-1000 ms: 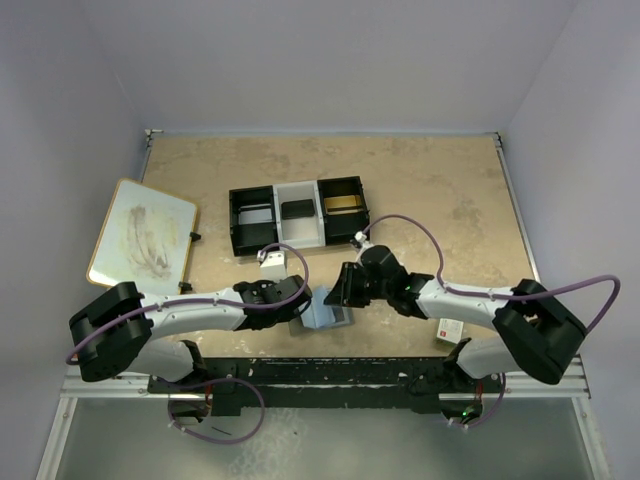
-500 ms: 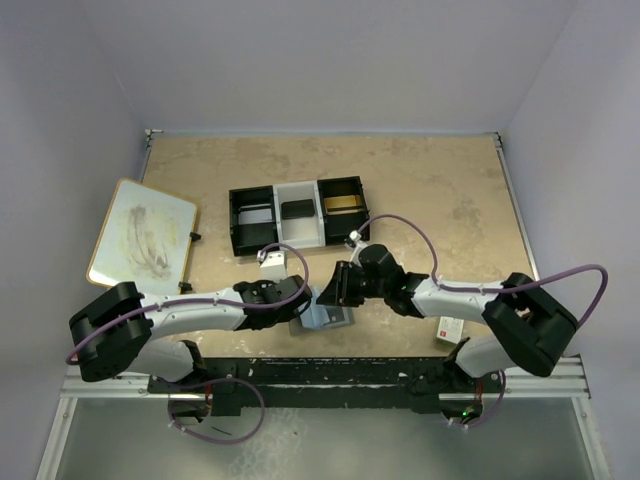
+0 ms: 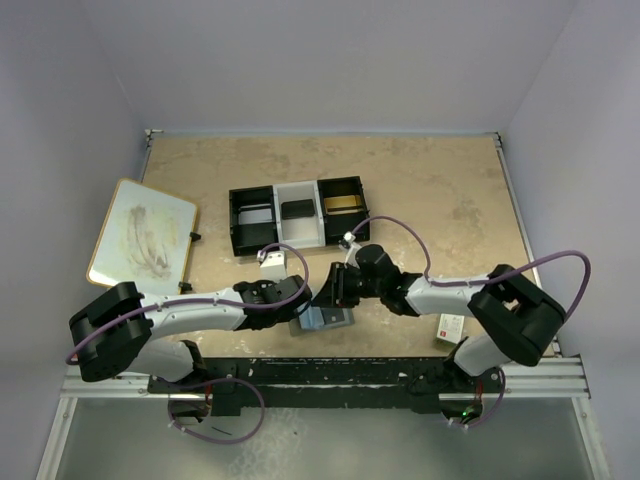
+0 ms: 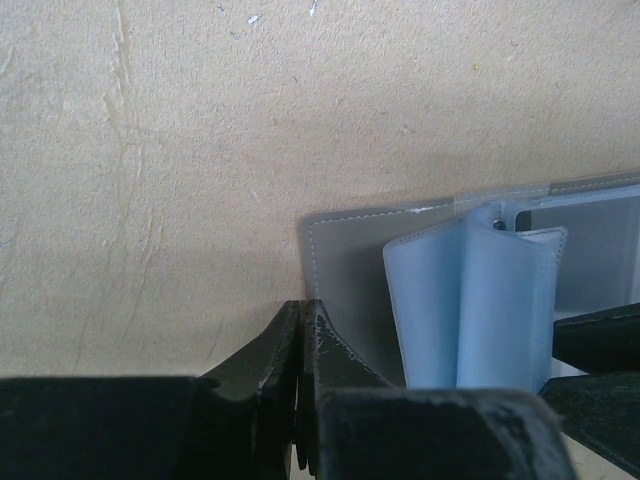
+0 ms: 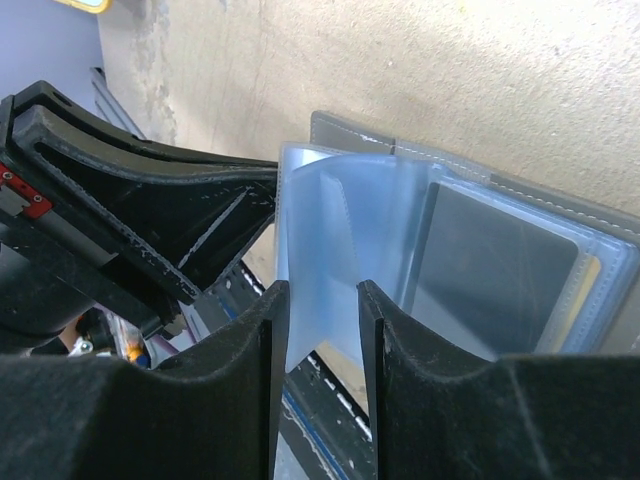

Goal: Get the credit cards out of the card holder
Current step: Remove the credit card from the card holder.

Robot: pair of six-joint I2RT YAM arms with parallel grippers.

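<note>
The grey card holder (image 3: pixel 328 321) lies open near the table's front edge, its blue-clear sleeves fanned upward. My left gripper (image 4: pixel 303 312) is shut, its tips resting at the corner of the grey cover (image 4: pixel 345 262). In the top view the left gripper (image 3: pixel 300 306) sits at the holder's left side. My right gripper (image 5: pixel 318 305) is open, with one upright sleeve leaf (image 5: pixel 320 240) standing between its fingers. A dark credit card (image 5: pixel 490 265) shows inside a sleeve, with a yellowish card edge (image 5: pixel 592 290) behind it. From above, the right gripper (image 3: pixel 337 290) hangs over the holder.
A black-and-white three-compartment tray (image 3: pixel 233 222) stands behind the arms, with a black card (image 3: pixel 298 208) and a gold card (image 3: pixel 343 204) in it. A whiteboard (image 3: pixel 143 235) lies at the left. A white-and-red small box (image 3: pixel 450 328) lies beside the right arm. The table's front rail (image 3: pixel 330 375) is just in front of the holder.
My right gripper has shifted a little left over the holder and its jaws have spread wider. The left arm has stayed put, still shut.
</note>
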